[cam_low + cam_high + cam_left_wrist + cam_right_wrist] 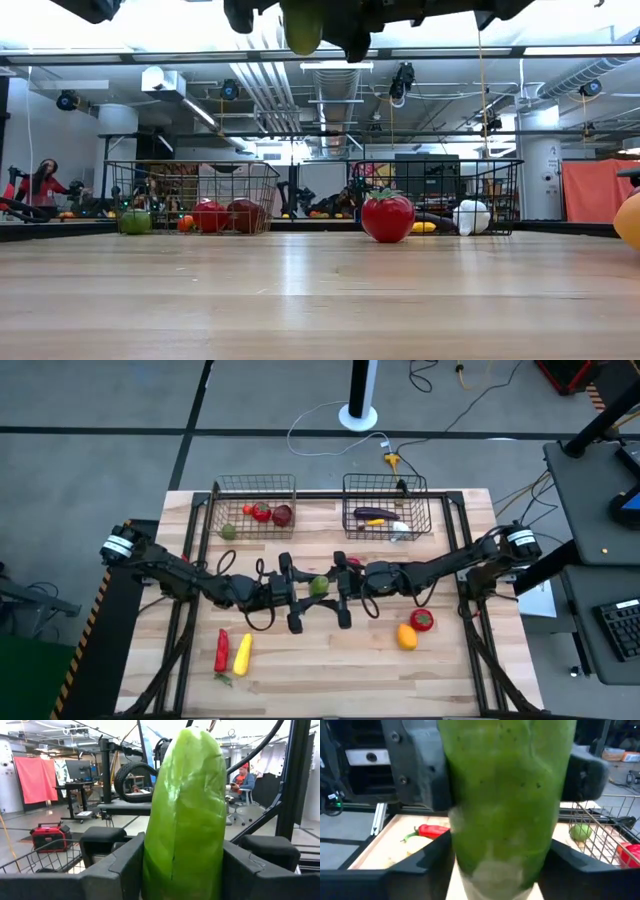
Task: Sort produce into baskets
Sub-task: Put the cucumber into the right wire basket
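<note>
Wood table (330, 660), concrete floor around it, workshop room beyond with a seated person far off.

Green piece (318, 585) sits mid-table, raised off the wood: in the low view it hangs up high, clear of the surface (302, 25). Both pincers are clenched on it from opposite sides. Left pincer (300, 598) comes in from the side of the left basket (254, 506), right pincer (338, 592) from the side of the right basket (386, 503). Left wrist view: the piece stands between that arm's two fingers (120, 870), touching both. Right wrist view: same, piece (505, 795) fills the gap between the fingers, with the other arm's pincer body right behind it.

Relative to the green piece:
- left basket beyond it holds red round pieces (262, 513) and a dark-red one (283, 515); a small green round one (228, 531) lies in that basket too.
- right basket beyond it holds a long purple piece (374, 512) and a white one (399, 528).
- red tomato (422, 621) and orange piece (406, 636) near, on the right arm's side.
- long red pepper (221, 650) and long yellow piece (242, 653) on the left arm's side, touching or nearly so, nearer the front edge.
</note>
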Action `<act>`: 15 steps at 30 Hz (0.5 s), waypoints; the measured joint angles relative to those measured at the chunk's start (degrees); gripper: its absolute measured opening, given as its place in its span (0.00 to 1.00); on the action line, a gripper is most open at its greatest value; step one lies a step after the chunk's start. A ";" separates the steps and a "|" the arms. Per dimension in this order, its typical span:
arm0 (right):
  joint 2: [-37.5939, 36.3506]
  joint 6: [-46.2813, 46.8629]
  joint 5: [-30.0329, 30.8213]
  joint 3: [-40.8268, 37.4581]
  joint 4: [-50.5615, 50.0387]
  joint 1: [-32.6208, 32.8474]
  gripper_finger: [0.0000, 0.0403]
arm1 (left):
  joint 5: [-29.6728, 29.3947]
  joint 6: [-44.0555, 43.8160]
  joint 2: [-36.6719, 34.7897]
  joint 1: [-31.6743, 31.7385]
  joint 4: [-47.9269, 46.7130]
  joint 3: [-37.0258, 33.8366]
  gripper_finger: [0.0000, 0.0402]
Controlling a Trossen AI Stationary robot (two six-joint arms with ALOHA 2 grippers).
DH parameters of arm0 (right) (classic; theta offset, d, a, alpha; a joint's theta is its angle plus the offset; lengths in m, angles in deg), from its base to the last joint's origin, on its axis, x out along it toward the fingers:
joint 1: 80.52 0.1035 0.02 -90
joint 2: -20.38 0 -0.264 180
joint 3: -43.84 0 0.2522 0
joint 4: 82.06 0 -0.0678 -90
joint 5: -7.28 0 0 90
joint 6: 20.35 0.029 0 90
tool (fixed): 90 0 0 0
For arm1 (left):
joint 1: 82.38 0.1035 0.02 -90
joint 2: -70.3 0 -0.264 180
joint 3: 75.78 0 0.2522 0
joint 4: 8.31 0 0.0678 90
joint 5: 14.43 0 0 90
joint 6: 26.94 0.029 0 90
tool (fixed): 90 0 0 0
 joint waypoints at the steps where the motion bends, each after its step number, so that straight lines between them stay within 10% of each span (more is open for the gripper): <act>1: 0.00 0.02 0.02 0.14 -0.42 0.00 0.49 | -0.04 -0.69 0.00 0.00 -0.02 -0.04 0.47; 15: -2.80 3.07 0.48 1.30 -10.94 -0.76 0.45 | -0.74 -6.87 -2.14 -0.02 -7.10 -0.11 0.59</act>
